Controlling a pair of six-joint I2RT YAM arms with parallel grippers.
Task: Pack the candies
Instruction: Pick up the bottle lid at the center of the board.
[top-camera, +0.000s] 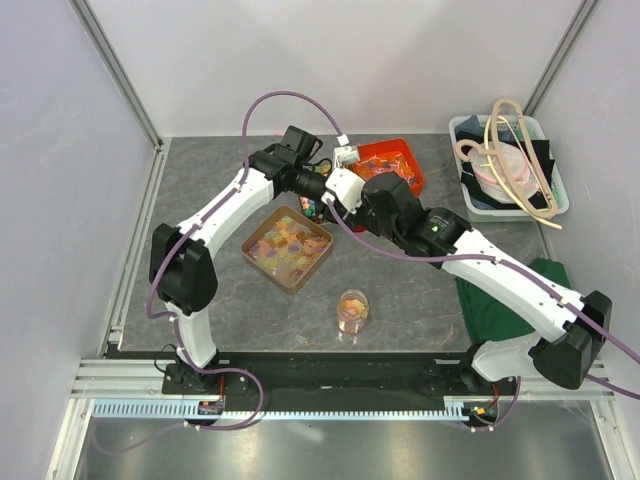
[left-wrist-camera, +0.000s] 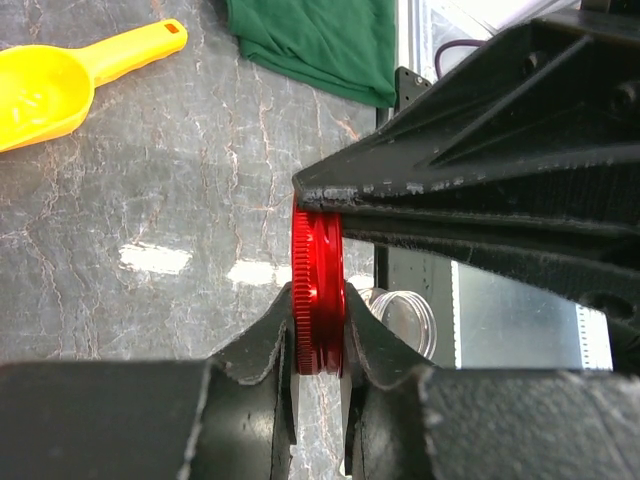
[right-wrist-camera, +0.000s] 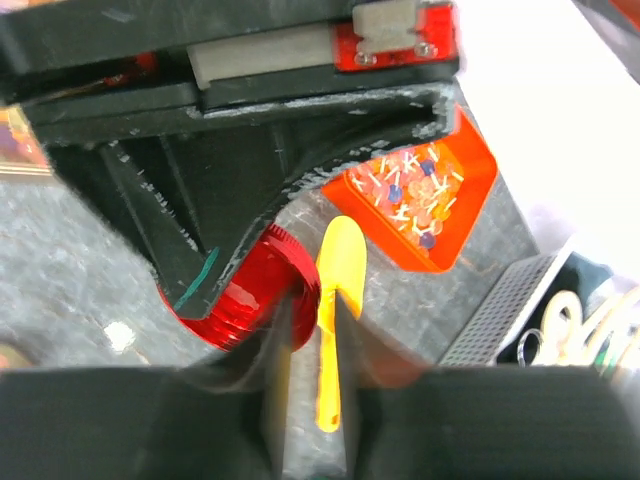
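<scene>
The pastel candies (top-camera: 287, 246) fill a brown square tray (top-camera: 262, 270) at mid-table. A clear jar (top-camera: 352, 312) in front holds a few of them; it also shows in the left wrist view (left-wrist-camera: 408, 320). My left gripper (left-wrist-camera: 318, 335) is shut on a red lid (left-wrist-camera: 317, 280), held edge-on above the table. My right gripper (right-wrist-camera: 318, 295) meets it from the other side. Its blurred fingers stand either side of the lid's (right-wrist-camera: 240, 305) rim, and I cannot tell whether they are pressing on it. Both grippers are behind the brown tray (top-camera: 335, 198).
A yellow scoop (right-wrist-camera: 338, 262) (left-wrist-camera: 60, 80) lies on the table under the grippers. An orange tray (top-camera: 415, 180) of red-orange and blue candies stands behind. A white bin (top-camera: 470, 205) is at the back right. A green cloth (top-camera: 500, 300) lies at the right.
</scene>
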